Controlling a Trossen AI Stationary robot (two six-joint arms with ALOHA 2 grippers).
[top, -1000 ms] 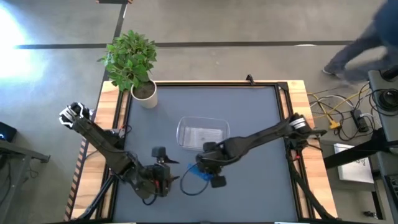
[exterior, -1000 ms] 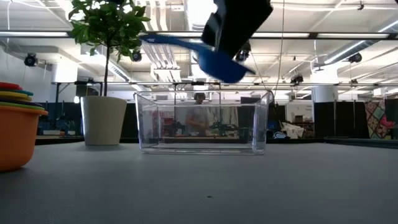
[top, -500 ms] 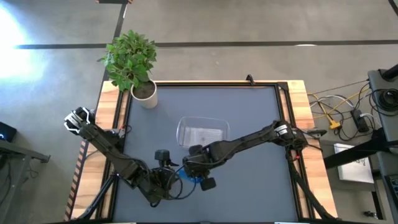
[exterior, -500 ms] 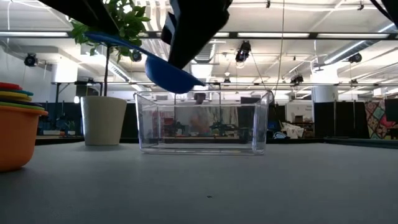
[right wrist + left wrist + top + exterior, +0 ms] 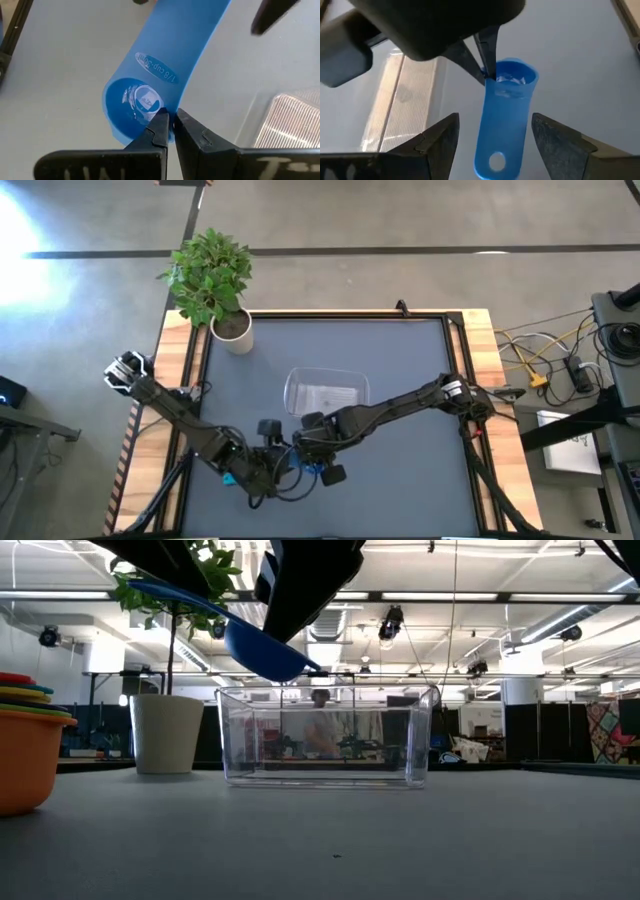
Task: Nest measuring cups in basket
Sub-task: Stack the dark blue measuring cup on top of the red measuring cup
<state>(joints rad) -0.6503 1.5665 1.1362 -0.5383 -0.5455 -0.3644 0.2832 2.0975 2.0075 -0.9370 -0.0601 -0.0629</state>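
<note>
A dark blue measuring cup (image 5: 506, 112) hangs in the air near the table's front, in front of the clear basket (image 5: 325, 394) (image 5: 325, 735). My right gripper (image 5: 171, 129) is shut on its bowl. My left gripper (image 5: 497, 142) is open, with one finger on each side of the cup's handle (image 5: 497, 150) and a gap showing on both sides. The other cups sit stacked at the left of the low view, orange at the bottom (image 5: 28, 755). In the high view my left arm covers that stack. My right gripper pinches the side wall of the blue cup's bowl at its rim (image 5: 169, 116), one finger (image 5: 159, 129) inside the bowl and the other outside. The fingers slant down from the table's right. The cup (image 5: 262, 652) is lifted clear and tilted, its handle rising away from the bowl.
A plant in a white pot (image 5: 233, 330) (image 5: 165, 732) stands at the table's far left corner. The basket rests on its flat bottom mid-table. Bare grey tabletop (image 5: 400, 380) lies to the right and far side. A person shows in the room behind the basket (image 5: 318, 725).
My right gripper carried the blue cup toward the table's left and slightly lower, then nearly stopped. My left gripper moved down toward the cup, and its fingers now stand around the handle.
</note>
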